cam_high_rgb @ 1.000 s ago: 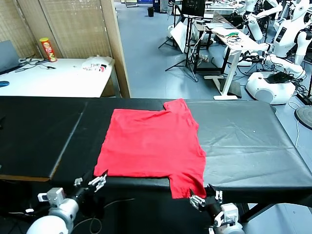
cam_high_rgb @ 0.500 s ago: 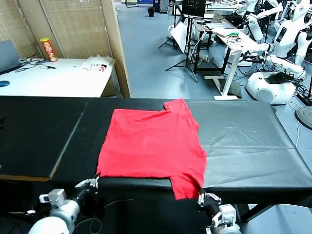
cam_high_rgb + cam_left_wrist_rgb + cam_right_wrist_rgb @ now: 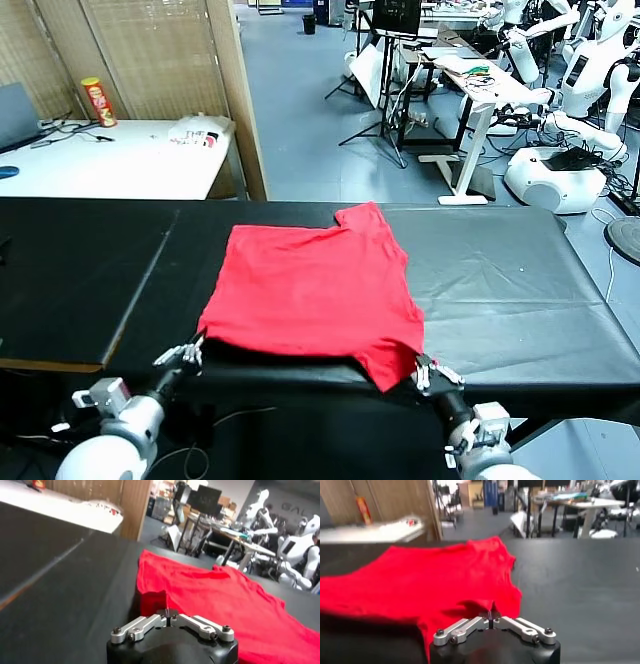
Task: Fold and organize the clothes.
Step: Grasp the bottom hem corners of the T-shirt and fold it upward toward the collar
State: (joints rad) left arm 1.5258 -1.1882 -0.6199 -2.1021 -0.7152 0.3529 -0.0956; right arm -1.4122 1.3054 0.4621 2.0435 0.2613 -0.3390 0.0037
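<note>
Both grippers pinch the near hem of the bright red cotton T-shirt (image 3: pixel 310 290) on the black table (image 3: pixel 520 290): left gripper (image 3: pixel 190 352) at its left corner, right gripper (image 3: pixel 425 372) at its right sleeve, the shirt stretching away from them.

A long black worktop (image 3: pixel 520 290) is stretching across the middle of the head view, from the left edge of the frame to the right edge. Its covering is looking smooth on the left part, where a straight seam is running diagonally, and it is showing light wrinkles on the right part. One red T-shirt (image 3: pixel 310 290) is lying directly on it, a little left of the centre of the frame. The shirt is lying mostly flat, with one sleeve pointing to the upper part of the frame, and its lower right corner is reaching over the near edge of the worktop.
</note>
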